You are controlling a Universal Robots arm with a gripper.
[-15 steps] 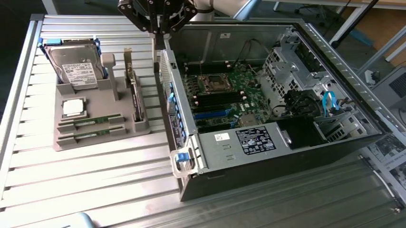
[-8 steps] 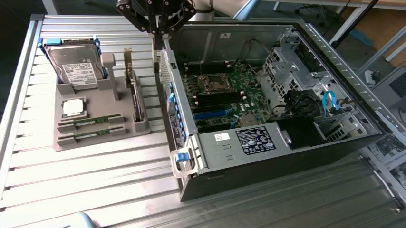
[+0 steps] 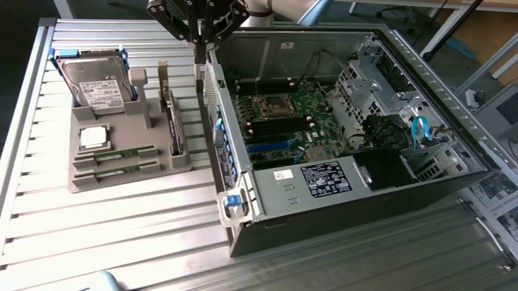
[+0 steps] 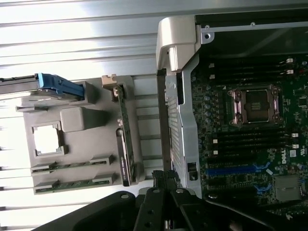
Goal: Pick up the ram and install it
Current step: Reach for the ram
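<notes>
Slatted metal counter (image 3: 121, 224) holds a grey tray (image 3: 133, 136) with the ram (image 3: 113, 155) and its twin (image 3: 113, 172) unpicked; the hand (image 3: 199, 37) hangs closed, empty.

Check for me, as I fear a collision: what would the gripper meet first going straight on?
Likely the metal wall of the computer case, next to the grey parts tray. The shut gripper lines up with that wall, though depth is unclear.

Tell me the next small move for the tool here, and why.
Probably travel toward the grey plastic holder at the exterior view's left: both thin green memory sticks lie there, while the shut black tool hangs empty over the open computer case wall.
</notes>
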